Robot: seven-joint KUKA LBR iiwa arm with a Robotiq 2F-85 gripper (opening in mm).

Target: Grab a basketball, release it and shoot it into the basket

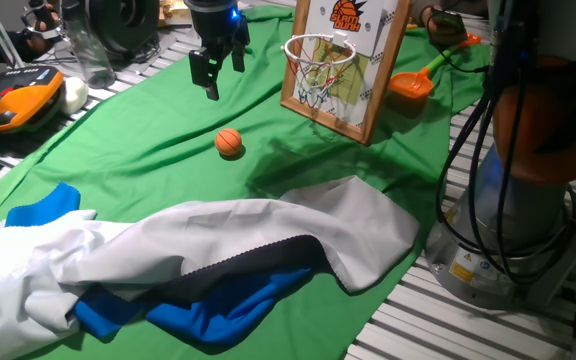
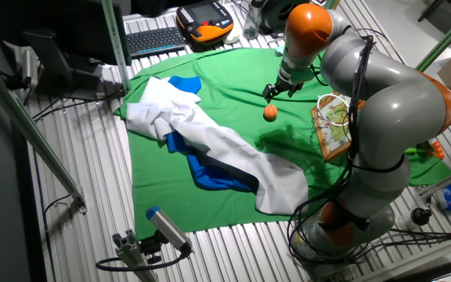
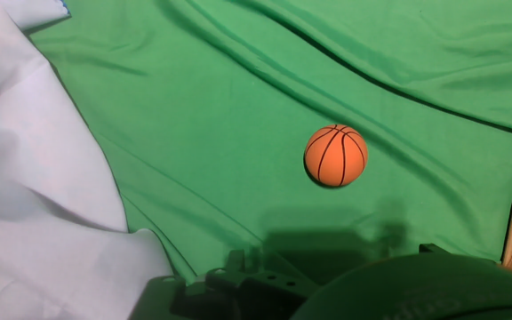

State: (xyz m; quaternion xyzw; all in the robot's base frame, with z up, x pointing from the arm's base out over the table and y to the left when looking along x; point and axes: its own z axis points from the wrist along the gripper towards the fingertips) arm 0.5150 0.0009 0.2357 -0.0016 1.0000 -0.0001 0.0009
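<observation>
Orange, the basketball (image 1: pixel 229 142) lies free on the green cloth (image 1: pixel 158 150) near the counter's middle, while the gripper (image 1: pixel 218 72) hangs above, fingers apart and empty.

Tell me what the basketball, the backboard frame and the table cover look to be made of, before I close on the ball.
Basketball: likely rubber or soft plastic; matte orange with thin dark seams and a dull sheen. Backboard frame: looks like wood; light brown, grain visible in the hand view at the right edge. Table cover: fabric; green, matte, lying in soft folds and creases.
</observation>
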